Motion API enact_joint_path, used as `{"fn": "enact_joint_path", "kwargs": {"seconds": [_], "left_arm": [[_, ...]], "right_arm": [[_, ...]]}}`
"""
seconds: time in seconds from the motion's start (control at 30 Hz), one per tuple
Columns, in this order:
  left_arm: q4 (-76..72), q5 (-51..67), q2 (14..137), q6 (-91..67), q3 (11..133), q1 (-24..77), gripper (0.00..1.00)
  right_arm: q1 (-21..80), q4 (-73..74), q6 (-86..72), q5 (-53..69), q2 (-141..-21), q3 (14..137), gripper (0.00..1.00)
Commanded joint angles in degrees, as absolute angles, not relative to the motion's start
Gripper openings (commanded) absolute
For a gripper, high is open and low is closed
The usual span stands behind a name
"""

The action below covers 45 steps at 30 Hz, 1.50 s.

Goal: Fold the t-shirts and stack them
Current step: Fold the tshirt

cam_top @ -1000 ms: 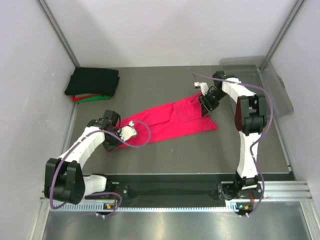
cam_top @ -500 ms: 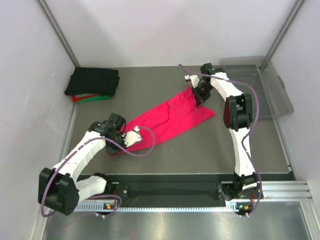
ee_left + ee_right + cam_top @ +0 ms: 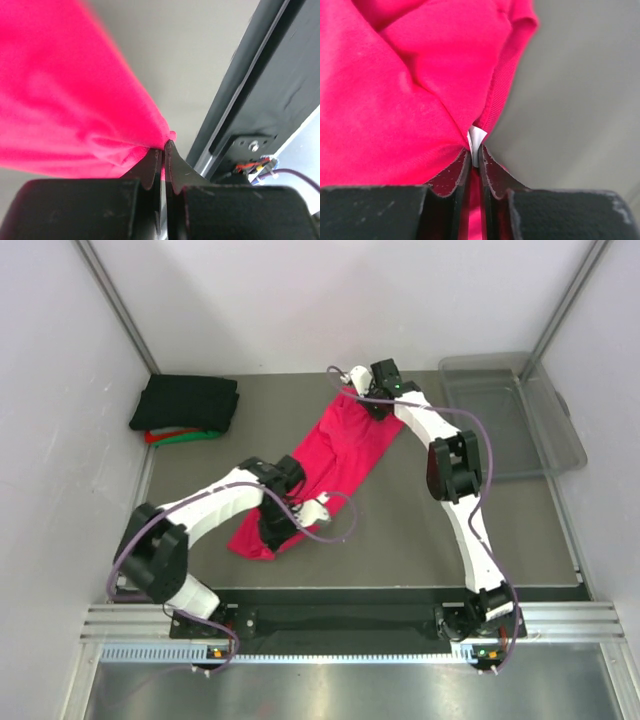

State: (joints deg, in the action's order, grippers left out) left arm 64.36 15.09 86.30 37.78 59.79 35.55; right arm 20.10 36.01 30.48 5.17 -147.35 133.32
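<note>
Tension has swung the pinkish-red t-shirt [image 3: 335, 450] round, so it now runs near-left to far-centre. Its ends sit pinched tight in the left gripper [image 3: 280, 530] and right gripper [image 3: 372, 403], likely spreading it for folding.

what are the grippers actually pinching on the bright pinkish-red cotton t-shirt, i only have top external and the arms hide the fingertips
observer: the left wrist view shows the left gripper shut on a bunched corner of the bright pinkish-red cotton t-shirt, fabric gathered to a point at the tips.
operator: and the right one
observer: the right wrist view shows the right gripper shut at the ribbed collar, with the small white neck label poking out just above the closed jaws.
</note>
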Motion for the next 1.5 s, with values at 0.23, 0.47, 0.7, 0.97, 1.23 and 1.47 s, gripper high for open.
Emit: {"fn": "enact_joint_path", "kwargs": {"seconds": [0.23, 0.47, 0.7, 0.97, 1.23, 1.47], "left_arm": [[64.51, 22.84, 102.11, 32.26, 77.32, 53.15, 0.12], [66.09, 27.51, 107.31, 28.22, 89.45, 59.5, 0.34], [68.29, 21.98, 107.49, 27.16, 107.2, 59.33, 0.43], [63.82, 17.03, 102.75, 22.16, 111.97, 45.55, 0.43], [54.95, 26.1, 90.72, 7.33, 95.39, 24.88, 0.61], [43.26, 30.84, 78.5, -12.1, 68.09, 14.96, 0.64]], "right_arm": [[24.34, 10.74, 40.78, 0.35, -154.07, 137.02, 0.04], [25.84, -1.56, 43.68, 2.02, -156.18, 137.64, 0.0], [25.84, -10.97, 42.19, 3.08, -156.8, 137.2, 0.24], [26.02, -30.92, 38.93, -18.42, -141.8, 122.47, 0.85], [23.47, 3.42, 9.84, -13.92, -110.33, 104.08, 0.86], [21.36, 23.74, -13.51, 26.69, -90.39, 74.1, 0.7]]}}
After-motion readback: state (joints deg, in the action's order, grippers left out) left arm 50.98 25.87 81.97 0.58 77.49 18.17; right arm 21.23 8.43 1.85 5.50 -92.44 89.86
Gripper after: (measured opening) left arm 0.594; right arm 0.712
